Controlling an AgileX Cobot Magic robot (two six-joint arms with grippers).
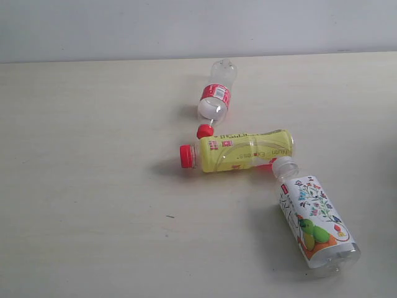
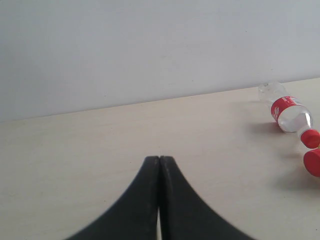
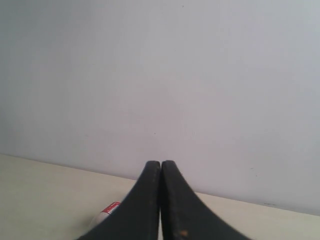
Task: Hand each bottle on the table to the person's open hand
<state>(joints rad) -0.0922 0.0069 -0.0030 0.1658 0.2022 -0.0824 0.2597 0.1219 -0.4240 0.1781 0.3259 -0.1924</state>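
Observation:
Three bottles lie on the pale table (image 1: 87,186) in the exterior view. The small clear bottle with red label and cap (image 1: 215,99) is farthest back, the yellow bottle with red cap (image 1: 239,151) lies crosswise in the middle, and the clear bottle with the floral green-fruit label (image 1: 316,220) lies at the front right. The green-label bottle is in view. Neither arm shows in the exterior view. My left gripper (image 2: 159,159) is shut and empty, with the small bottle (image 2: 289,113) far off to one side. My right gripper (image 3: 160,163) is shut and empty; part of a red-labelled bottle (image 3: 106,212) shows beside one finger.
A plain pale wall (image 1: 198,25) rises behind the table's far edge. The red cap of the yellow bottle (image 2: 313,161) shows at the edge of the left wrist view. No hand is in view.

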